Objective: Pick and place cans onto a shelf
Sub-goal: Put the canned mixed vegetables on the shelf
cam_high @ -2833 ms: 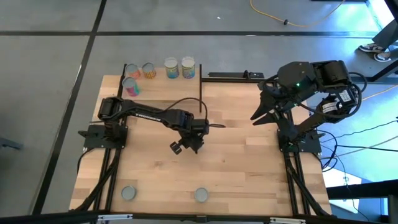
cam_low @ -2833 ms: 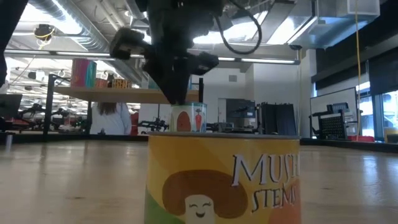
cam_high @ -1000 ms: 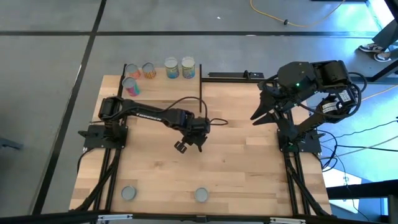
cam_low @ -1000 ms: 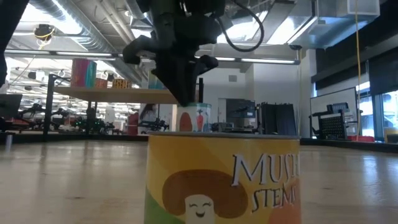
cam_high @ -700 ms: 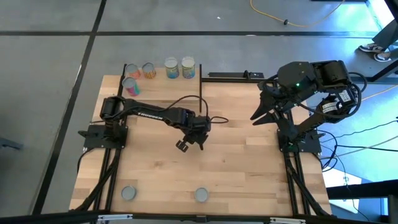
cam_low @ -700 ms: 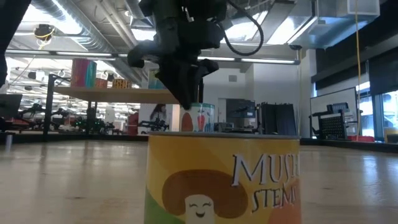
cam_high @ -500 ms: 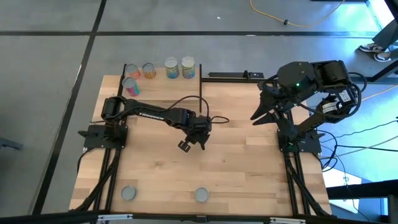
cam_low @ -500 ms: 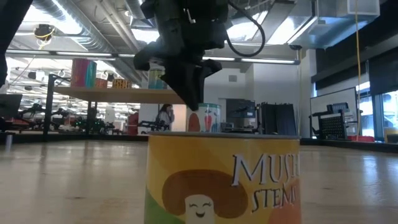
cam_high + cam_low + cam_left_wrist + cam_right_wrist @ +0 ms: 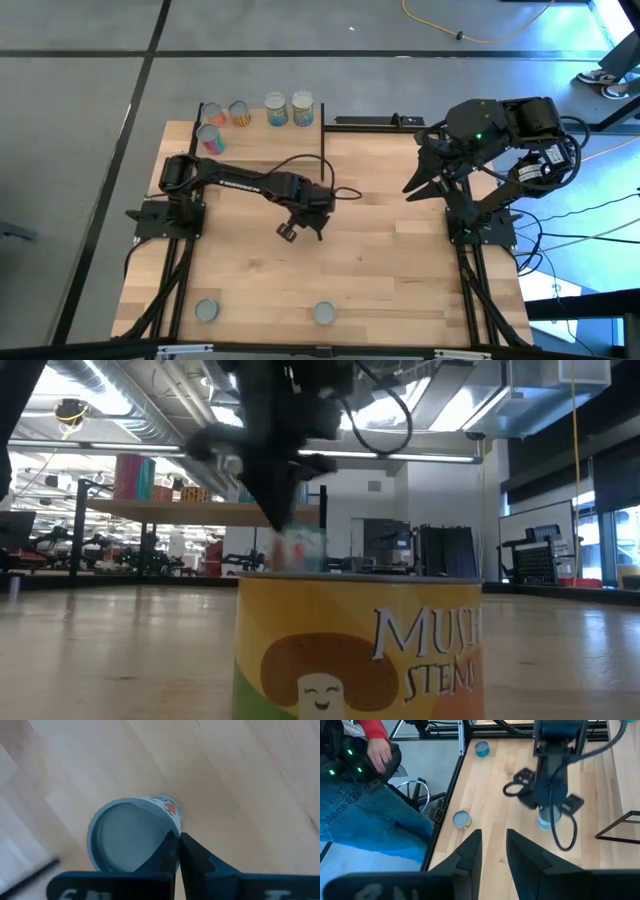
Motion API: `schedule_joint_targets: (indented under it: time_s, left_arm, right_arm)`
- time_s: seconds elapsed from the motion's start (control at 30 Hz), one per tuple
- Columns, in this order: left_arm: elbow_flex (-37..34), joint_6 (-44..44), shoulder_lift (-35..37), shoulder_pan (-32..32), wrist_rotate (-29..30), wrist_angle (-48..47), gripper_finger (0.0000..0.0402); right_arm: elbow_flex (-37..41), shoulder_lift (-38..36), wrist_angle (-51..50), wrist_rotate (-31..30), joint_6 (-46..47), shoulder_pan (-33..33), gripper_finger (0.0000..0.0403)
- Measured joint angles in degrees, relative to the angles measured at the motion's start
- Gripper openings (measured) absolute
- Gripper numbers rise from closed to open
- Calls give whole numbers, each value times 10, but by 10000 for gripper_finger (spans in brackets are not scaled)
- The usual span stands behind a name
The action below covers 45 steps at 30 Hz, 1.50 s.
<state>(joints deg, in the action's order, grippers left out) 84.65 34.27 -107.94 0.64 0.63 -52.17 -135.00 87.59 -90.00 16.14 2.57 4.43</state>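
1. Step in hand: the pick of the next can. The left hand (image 9: pixel 303 222) is moving just left of centre in the high view, over the middle of the bench (image 9: pixel 400 270).
2. Hand state: in the left wrist view the two fingers are pressed flat together, tips right at the rim of the can (image 9: pixel 120 832). They are not wrapped around it; the can sits beside them, so it looks like a pinch on nothing.
3. The can being gone for is seen standing upright on the bench at centre-left of the left wrist frame. It has a dull silver-grey round top and a pale label with a bit of red and blue on the side. In the low view it is a blur just under the dark arm, centre frame (image 9: pixel 298 550), so it can't be told whether it's rocking.
4. Next move, as a guess: the fingers need to be reopened, shifted over so the can sits between them, then closed on the body before any lift toward the shelf.
5. The shelf (image 9: pixel 260 140) is at the upper left of the high view, with five cans already lined up near its far edge.
6. Two more cans are left on the bench near the bottom edge of the high view (image 9: pixel 207 311) (image 9: pixel 324 314).
7. The right hand (image 9: pixel 420 178) is held idle at the right of the high view, fingers parted, nothing in them.
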Motion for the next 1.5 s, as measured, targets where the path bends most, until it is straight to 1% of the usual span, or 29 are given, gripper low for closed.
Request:
schedule_joint_targets:
  time_s: [0.13,0.2,0.37,0.47,0.57,0.67,0.73,0.83,0.93,1.1,1.17,1.27,1.33,1.43,1.5]
  left_arm:
    - [49,-22,31,-2,6,-90,2]
    - [83,-36,39,-2,5,-140,2]
    - [171,-90,45,-2,-28,-221,1]
    - [229,-116,46,-1,-28,-276,1]
    - [278,-141,46,-1,-11,-319,1]
    - [336,-169,46,-5,25,-384,1]
    - [358,-191,54,-12,51,-376,1]
    - [382,-206,75,-32,51,-382,1]
    - [382,-252,99,-55,63,-380,0]
    - [381,-310,134,-101,80,-380,0]
    - [381,-324,140,-118,88,-379,0]
    - [381,-338,143,-140,121,-379,0]
    - [381,-339,143,-157,137,-379,0]
    - [367,-339,145,-187,134,-377,0]
    - [343,-350,144,-206,132,-378,0]
  right_arm:
    - [0,0,0,-2,-1,0,90]
    - [0,0,0,-13,-3,0,90]
    - [0,0,0,-112,-13,0,90]
    - [0,0,0,-168,-11,0,90]
    - [0,0,0,-208,4,0,90]
    - [0,0,0,-256,24,0,90]
    - [0,0,0,-290,40,0,90]
    - [1,2,0,-335,61,0,90]
    - [9,6,0,-365,65,0,90]
    - [17,16,1,-375,87,-1,90]
    - [22,21,2,-375,92,-1,90]
    - [27,26,7,-377,93,-1,90]
    - [34,27,13,-391,94,-1,90]
    - [52,28,22,-428,92,-1,90]
    - [57,29,18,-439,92,-3,90]
